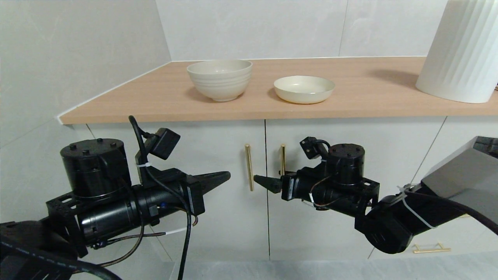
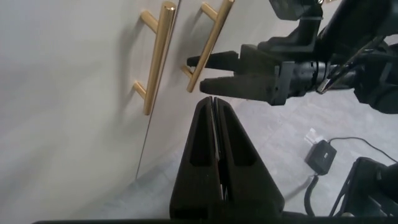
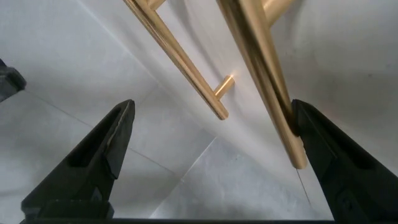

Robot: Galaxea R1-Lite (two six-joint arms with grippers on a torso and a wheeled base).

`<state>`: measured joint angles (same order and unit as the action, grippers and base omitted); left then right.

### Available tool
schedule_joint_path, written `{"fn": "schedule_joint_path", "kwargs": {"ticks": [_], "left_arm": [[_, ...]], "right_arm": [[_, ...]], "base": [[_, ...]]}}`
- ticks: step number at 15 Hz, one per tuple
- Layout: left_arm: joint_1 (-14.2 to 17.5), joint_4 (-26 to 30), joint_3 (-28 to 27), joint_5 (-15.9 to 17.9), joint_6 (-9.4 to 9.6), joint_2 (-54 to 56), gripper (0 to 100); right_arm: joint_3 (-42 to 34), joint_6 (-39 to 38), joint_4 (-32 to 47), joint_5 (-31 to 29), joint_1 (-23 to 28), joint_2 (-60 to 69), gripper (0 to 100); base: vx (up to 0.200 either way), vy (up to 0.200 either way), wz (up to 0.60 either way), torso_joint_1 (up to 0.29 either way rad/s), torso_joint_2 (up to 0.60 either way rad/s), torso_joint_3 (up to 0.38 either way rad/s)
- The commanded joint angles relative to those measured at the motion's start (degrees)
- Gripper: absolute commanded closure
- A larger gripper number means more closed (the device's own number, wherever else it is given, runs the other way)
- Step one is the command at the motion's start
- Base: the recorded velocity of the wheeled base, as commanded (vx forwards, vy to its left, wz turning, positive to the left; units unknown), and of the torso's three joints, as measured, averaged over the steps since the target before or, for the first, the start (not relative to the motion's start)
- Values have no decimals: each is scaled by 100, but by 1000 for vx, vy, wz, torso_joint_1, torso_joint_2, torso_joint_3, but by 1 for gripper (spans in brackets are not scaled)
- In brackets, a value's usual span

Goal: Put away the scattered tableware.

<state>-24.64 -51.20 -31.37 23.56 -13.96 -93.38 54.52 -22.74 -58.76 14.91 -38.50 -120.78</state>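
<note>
The head camera sits above and behind both tools, facing forward and slightly down. In it the tabletop (image 1: 155, 101) runs above the left tool (image 1: 223, 179) and the right tool (image 1: 262, 182), and the cabinet doors (image 1: 225, 225) stand just beyond their tips. The left wrist camera rides behind the left tool (image 2: 214, 143), sighting along its pressed-together fingers at the doors from near, with the right tool (image 2: 198, 73) just past its tip. The right wrist camera looks out between the spread fingers of the right tool (image 3: 211, 106), very near the doors. All three views share the gold handles (image 1: 249, 167) at the tool tips.
</note>
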Motion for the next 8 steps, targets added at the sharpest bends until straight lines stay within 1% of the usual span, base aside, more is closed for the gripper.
{"fn": "schedule_joint_path", "kwargs": {"ticks": [1, 4, 8], "left_arm": [[3, -4, -1, -1, -2, -22, 100], [12, -13, -19, -1, -2, -172, 100], [-6, -39, -186, -1, 42, -743, 100]], "right_arm": [[-2, -3, -4, 38, -114, -24, 0], [-503, -12, -4, 126, -228, 407, 0], [-1505, -12, -4, 829, -255, 1338, 0]], "base": [[0, 0, 0, 0, 0, 0], [0, 0, 0, 0, 0, 0], [0, 0, 0, 0, 0, 0]]}}
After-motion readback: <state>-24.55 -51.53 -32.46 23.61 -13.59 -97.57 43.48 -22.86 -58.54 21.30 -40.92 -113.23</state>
